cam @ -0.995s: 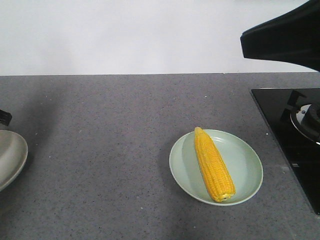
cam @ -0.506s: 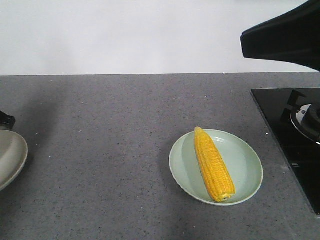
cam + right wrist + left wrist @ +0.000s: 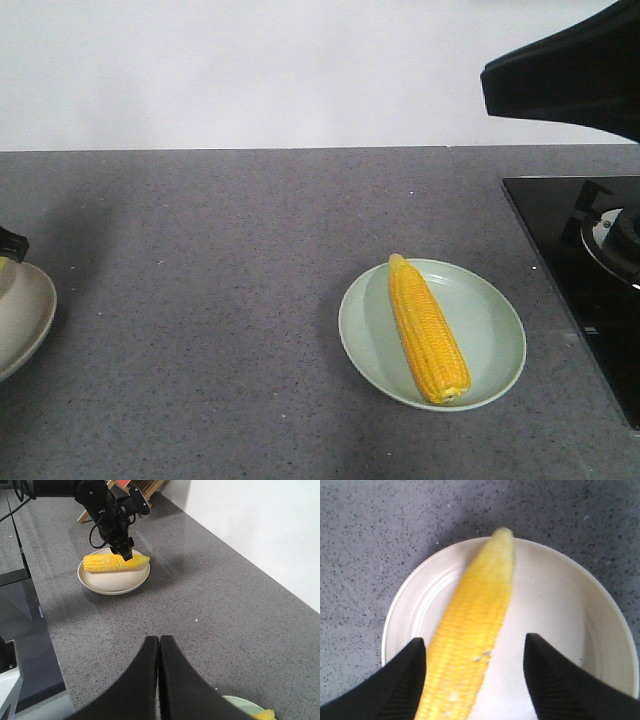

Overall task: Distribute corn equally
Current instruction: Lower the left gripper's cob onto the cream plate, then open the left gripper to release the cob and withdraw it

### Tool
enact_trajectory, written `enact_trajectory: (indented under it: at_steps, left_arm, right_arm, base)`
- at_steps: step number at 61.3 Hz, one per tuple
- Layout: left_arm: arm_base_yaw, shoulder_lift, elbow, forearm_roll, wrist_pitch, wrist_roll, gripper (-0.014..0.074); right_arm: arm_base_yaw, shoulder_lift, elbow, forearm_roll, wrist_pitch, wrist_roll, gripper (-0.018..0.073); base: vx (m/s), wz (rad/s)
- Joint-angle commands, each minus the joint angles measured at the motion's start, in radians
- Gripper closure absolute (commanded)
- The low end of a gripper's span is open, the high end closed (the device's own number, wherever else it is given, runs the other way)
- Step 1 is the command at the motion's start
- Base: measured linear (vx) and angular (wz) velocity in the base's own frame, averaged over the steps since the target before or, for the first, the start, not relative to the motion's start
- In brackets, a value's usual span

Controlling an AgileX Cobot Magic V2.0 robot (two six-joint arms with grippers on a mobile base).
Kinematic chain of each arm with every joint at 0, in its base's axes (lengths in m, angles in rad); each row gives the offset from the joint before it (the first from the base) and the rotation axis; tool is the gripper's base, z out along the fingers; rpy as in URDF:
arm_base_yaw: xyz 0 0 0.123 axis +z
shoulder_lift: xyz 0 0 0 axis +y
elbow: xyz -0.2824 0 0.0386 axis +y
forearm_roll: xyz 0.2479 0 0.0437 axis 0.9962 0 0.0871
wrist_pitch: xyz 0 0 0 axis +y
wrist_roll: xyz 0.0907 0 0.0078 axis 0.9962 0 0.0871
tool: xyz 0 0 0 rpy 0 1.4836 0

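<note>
The left gripper [image 3: 475, 675] is being held spread around a cob [image 3: 470, 640] over the white plate [image 3: 600, 625]. The cob is sitting off-centre between the fingers, so it is likely being risked to a roll or slip on closing. The right gripper [image 3: 159, 680] is being kept pressed together, empty.

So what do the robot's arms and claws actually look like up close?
Everything is matte black plastic. The left arm is a chain of chunky blocks with thin black cables looping along it. The left gripper ends in two broad wedge-shaped jaws; the right gripper has two long, smoothly curved, tapering ones. No markings show.

One corn cob [image 3: 428, 342] lies on the right plate [image 3: 500, 345], another cob [image 3: 115, 563] on the left plate [image 3: 114, 586].
</note>
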Motion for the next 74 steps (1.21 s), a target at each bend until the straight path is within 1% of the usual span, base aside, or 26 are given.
enact_trajectory:
  at_steps: [1, 6, 10, 13, 15, 17, 21, 22, 27, 29, 34, 36, 41, 43, 47, 48, 50, 55, 57, 62, 65, 71, 74]
  left_arm:
    - [0.001, -0.036, -0.021, 0.001, -0.004, -0.012, 0.0176]
    - [0.0, -0.036, -0.021, -0.024, 0.001, -0.011, 0.0202]
    - [0.0, -0.037, -0.021, -0.056, 0.002, -0.006, 0.0246]
    - [0.0, -0.043, -0.021, -0.087, 0.003, 0.015, 0.0288]
    - [0.0, -0.048, -0.021, -0.131, 0.001, 0.036, 0.0338]
    - [0.0, -0.055, -0.021, -0.158, -0.002, 0.053, 0.0366]
    - [0.0, -0.074, -0.021, -0.244, -0.009, 0.114, 0.0454]
    - [0.0, -0.079, -0.021, -0.277, -0.011, 0.125, 0.0482]
    - [0.0, -0.112, -0.021, -0.398, -0.024, 0.185, 0.0577]
    - [0.0, -0.13, -0.021, -0.463, -0.026, 0.217, 0.0606]
    - [-0.003, -0.173, -0.02, -0.588, -0.03, 0.299, 0.0605]
    - [-0.003, -0.197, -0.02, -0.653, -0.031, 0.332, 0.0604]
    - [-0.003, -0.251, -0.007, -0.786, -0.048, 0.425, 0.0605]
    - [-0.003, -0.28, 0.008, -0.853, -0.065, 0.497, 0.0605]
    - [-0.003, -0.33, 0.048, -0.954, -0.091, 0.619, 0.0605]
    - [-0.003, -0.343, 0.06, -0.978, -0.095, 0.665, 0.0605]
    - [-0.003, -0.378, 0.085, -1.034, -0.1, 0.726, 0.0605]
    - [-0.003, -0.454, 0.177, -1.135, -0.112, 0.87, 0.0605]
    - [-0.003, -0.493, 0.216, -1.179, -0.116, 0.914, 0.0605]
    - [-0.003, -0.574, 0.335, -1.241, -0.137, 1.005, 0.0605]
    - [-0.003, -0.632, 0.417, -1.27, -0.162, 1.045, 0.0605]
    - [-0.003, -0.729, 0.568, -1.281, -0.239, 1.088, 0.0605]
    - [-0.003, -0.775, 0.629, -1.28, -0.292, 1.092, 0.0605]
  right_arm:
    - [-0.003, -0.016, -0.024, 0.041, 0.028, -0.003, 0.0564]
    - [-0.003, -0.016, -0.024, 0.041, 0.028, -0.003, 0.0564]
    - [-0.003, -0.016, -0.024, 0.041, 0.027, -0.003, 0.0564]
    - [-0.003, -0.016, -0.024, 0.041, 0.02, -0.002, 0.0564]
    - [-0.003, -0.016, -0.024, 0.038, 0.008, 0.0, 0.0564]
    - [-0.003, -0.016, -0.024, 0.03, -0.005, 0.0, 0.0564]
    - [-0.003, -0.016, -0.024, -0.009, -0.049, 0.007, 0.0564]
    - [-0.003, -0.016, -0.024, -0.02, -0.061, 0.012, 0.0564]
    - [-0.003, -0.016, -0.024, -0.085, -0.133, 0.08, 0.0564]
    - [-0.003, -0.016, -0.024, -0.116, -0.156, 0.108, 0.0564]
    - [-0.003, -0.019, -0.022, -0.177, -0.2, 0.16, 0.0564]
    - [-0.003, -0.022, -0.018, -0.204, -0.215, 0.167, 0.0564]
    - [-0.003, -0.036, 0.024, -0.252, -0.263, 0.171, 0.0564]
    - [-0.003, -0.043, 0.049, -0.266, -0.28, 0.171, 0.0563]
    - [-0.003, -0.068, 0.118, -0.276, -0.317, 0.167, 0.0564]
    - [-0.003, -0.076, 0.15, -0.276, -0.327, 0.163, 0.0564]
    - [-0.003, -0.094, 0.198, -0.272, -0.348, 0.154, 0.0564]
    - [-0.003, -0.16, 0.345, -0.259, -0.419, 0.135, 0.0564]
    - [-0.003, -0.189, 0.402, -0.257, -0.451, 0.123, 0.0564]
    - [-0.003, -0.285, 0.558, -0.259, -0.551, 0.095, 0.0564]
    - [-0.003, -0.34, 0.654, -0.263, -0.599, 0.088, 0.0564]
    - [-0.003, -0.461, 0.815, -0.264, -0.685, 0.088, 0.0564]
    - [-0.003, -0.511, 0.879, -0.264, -0.715, 0.083, 0.0564]
  base:
    - [0.0, 0.0]
    - [0.0, 0.0]
    - [0.0, 0.0]
    - [0.0, 0.0]
    - [0.0, 0.0]
    - [0.0, 0.0]
    - [0.0, 0.0]
    - [0.0, 0.0]
    - [0.0, 0.0]
    - [0.0, 0.0]
    - [0.0, 0.0]
    - [0.0, 0.0]
    - [0.0, 0.0]
    - [0.0, 0.0]
    - [0.0, 0.0]
    - [0.0, 0.0]
    - [0.0, 0.0]
    - [0.0, 0.0]
    - [0.0, 0.0]
    - [0.0, 0.0]
    - [0.0, 0.0]
    - [0.0, 0.0]
    - [0.0, 0.0]
